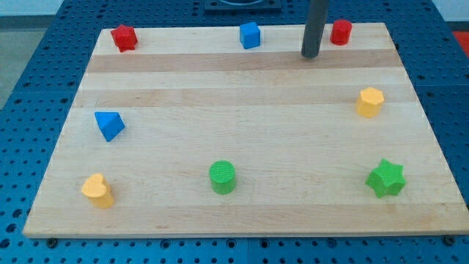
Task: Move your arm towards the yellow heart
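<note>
The yellow heart point(97, 190) lies near the board's bottom left corner. My tip point(311, 55) rests on the board near the view's top, right of centre, far from the heart. It stands between the blue cube point(250, 35) to its left and the red cylinder point(341, 32) to its right, touching neither.
A red block point(124, 38) sits at the top left, a blue triangular block point(109, 125) at the left, a green cylinder point(223, 177) at the bottom centre, a green star point(386, 178) at the bottom right, a yellow hexagonal block point(370, 102) at the right. The wooden board point(234, 95) lies on a blue pegboard.
</note>
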`<state>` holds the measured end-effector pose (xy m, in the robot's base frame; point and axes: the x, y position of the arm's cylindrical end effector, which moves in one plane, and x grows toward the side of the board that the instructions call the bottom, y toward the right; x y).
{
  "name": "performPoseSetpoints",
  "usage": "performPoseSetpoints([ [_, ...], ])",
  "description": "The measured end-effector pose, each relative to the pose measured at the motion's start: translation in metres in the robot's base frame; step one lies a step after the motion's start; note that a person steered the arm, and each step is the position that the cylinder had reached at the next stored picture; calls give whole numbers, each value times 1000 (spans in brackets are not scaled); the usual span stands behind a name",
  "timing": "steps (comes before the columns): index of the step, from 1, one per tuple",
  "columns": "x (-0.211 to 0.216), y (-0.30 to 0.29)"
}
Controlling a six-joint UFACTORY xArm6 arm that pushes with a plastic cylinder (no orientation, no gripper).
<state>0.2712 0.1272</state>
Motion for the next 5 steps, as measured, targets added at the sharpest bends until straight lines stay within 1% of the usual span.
performPoseSetpoints([
  [1, 40, -47],
  [2, 126, -153],
  [3, 205, -218],
  [4, 229, -238],
  [5, 227, -281],
])
